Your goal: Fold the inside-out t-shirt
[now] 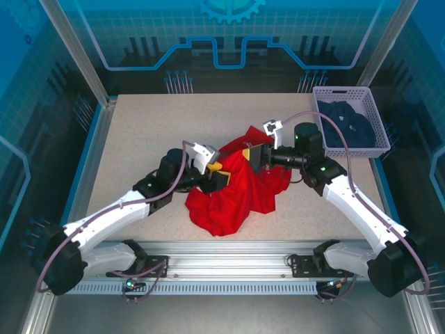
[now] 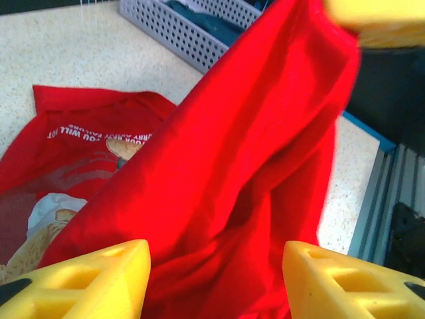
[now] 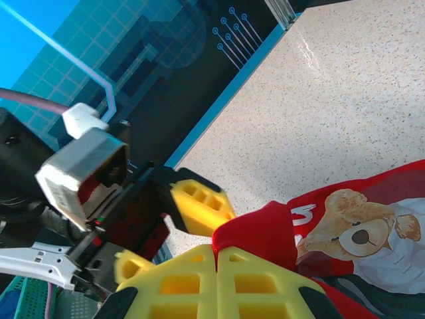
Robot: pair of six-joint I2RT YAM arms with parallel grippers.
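The inside-out t-shirt is a bright red heap at the table's middle, part of it lifted. Its teddy-bear print and white lettering face up on the part that lies flat. My right gripper is shut on a raised fold of the red cloth, holding it above the table. My left gripper stands open just in front of it, its yellow fingers wide apart with the hanging red cloth between and beyond them. From above, the left gripper and the right gripper are close together over the shirt.
A lavender mesh basket at the back right holds a dark navy garment. Bare speckled tabletop surrounds the shirt on the left and far sides. A blue rim and metal rails border the table.
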